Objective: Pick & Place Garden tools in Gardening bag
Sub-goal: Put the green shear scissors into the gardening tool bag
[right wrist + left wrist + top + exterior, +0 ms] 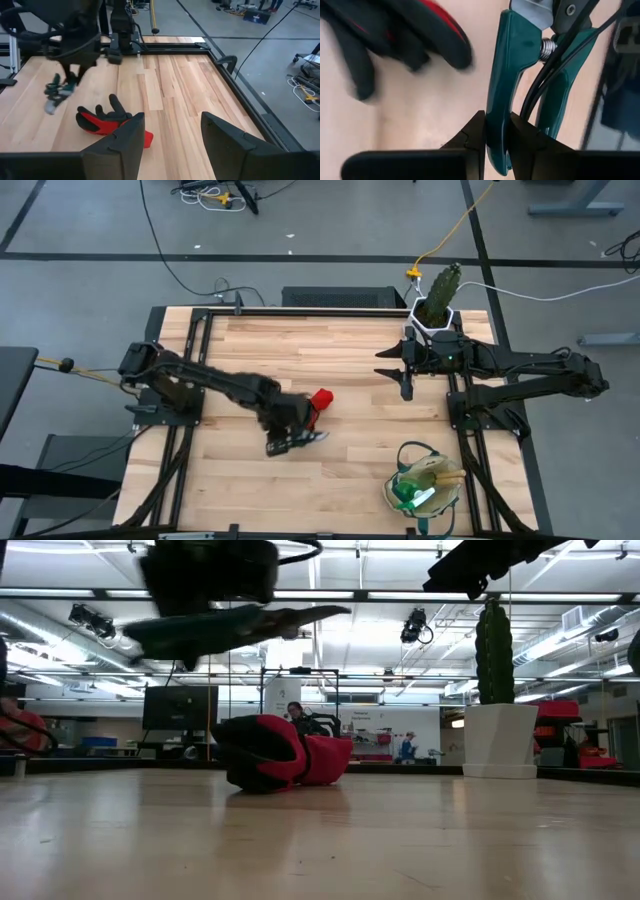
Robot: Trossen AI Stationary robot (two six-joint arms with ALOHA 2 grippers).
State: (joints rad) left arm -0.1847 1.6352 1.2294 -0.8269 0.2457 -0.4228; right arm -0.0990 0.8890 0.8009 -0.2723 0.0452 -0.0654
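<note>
The left gripper [496,142] is pinched on one teal handle of the pruners [291,443] and holds them off the table, lower centre of the high view; the low view shows them hanging in the air at upper left, above the wood. So the step in hand looks like the carry: the pruners are lifted and must go to the bag [425,483], at lower right of the high view, where something green and white, probably the spray bottle, and a pale handle already sit. The next move calls for a sweep up and toward the back of the table, clear of the gloves [318,402], then a stop in front of the right gripper, likely for a handover. The pruners have smooth, curved plastic handles, a bare coil spring and a grey metal blade. The gloves are soft, crumpled, red and black, lying just beside the left gripper at centre frame. The bag is round, limp canvas with loop handles. The right gripper [405,370] waits spread open at upper right, near the cactus [441,288] in its white pot.
</note>
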